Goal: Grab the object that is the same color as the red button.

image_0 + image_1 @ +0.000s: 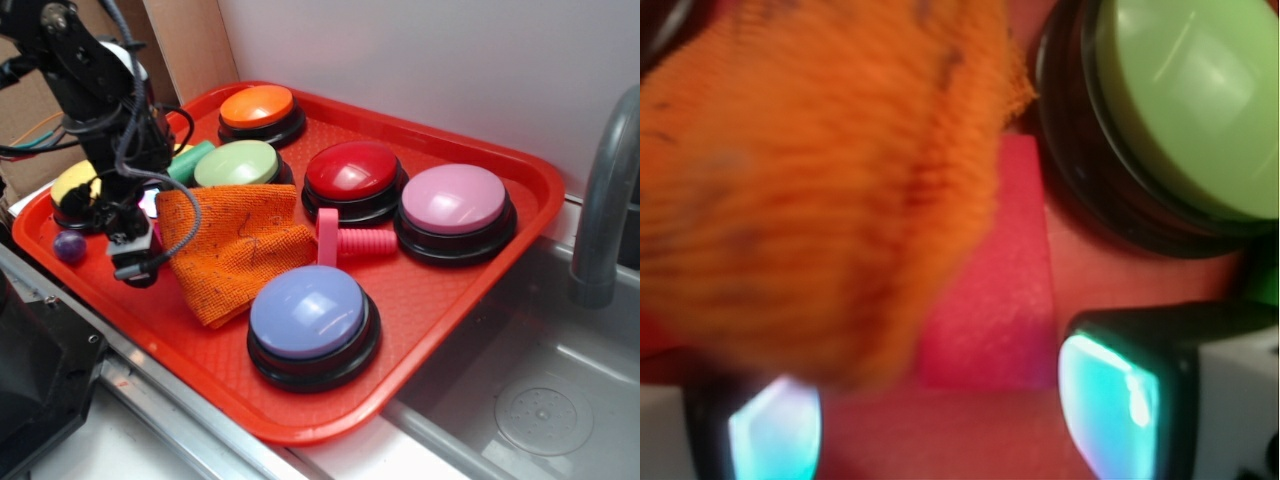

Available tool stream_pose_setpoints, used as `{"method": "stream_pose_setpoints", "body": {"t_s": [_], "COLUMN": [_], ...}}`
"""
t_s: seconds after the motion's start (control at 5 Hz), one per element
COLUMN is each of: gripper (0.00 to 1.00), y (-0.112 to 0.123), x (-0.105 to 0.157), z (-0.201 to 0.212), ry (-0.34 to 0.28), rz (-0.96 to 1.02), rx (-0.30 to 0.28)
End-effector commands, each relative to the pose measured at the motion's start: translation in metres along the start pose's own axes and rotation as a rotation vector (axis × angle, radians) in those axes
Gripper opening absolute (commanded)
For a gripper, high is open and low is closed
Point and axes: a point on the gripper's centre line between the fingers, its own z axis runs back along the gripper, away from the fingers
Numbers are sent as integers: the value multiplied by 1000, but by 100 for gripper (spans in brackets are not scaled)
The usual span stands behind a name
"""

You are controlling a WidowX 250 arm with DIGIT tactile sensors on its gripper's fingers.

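Note:
The red button [352, 170] sits mid-tray with its deep-red dome on a black base. In the wrist view the object [1000, 300], a small red block, lies flat on the tray just ahead of my fingers. Its left part is covered by the orange cloth [810, 180]. My gripper [940, 420] is open, one finger on each side of the block's near end and touching nothing. From the exterior view the gripper [135, 255] points down at the tray's left side, by the edge of the cloth [235, 250], and hides the block.
The red tray [440, 300] also holds a green button [237, 163] close to the block, orange [257, 105], pink [454, 198], lavender [308, 310] and yellow [75, 185] buttons, a pink bolt toy [355, 240] and a purple ball [70, 246]. A sink [540, 400] and faucet [600, 200] lie to the right.

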Motion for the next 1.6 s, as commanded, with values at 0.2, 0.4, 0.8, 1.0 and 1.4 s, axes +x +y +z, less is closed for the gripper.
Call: {"method": "stream_pose_setpoints", "body": {"t_s": [0.2,0.4,0.8,1.0,1.4], "gripper": [0,0,0,0,0], "y": [11,11,12,7,-9], "x": [5,4,10,20,39], "z": [-14,-11,18,56,129], "ry": [32,2,41,126,111], "rz": [12,21,233,438,727], "rx": [7,11,6,9,57]}}
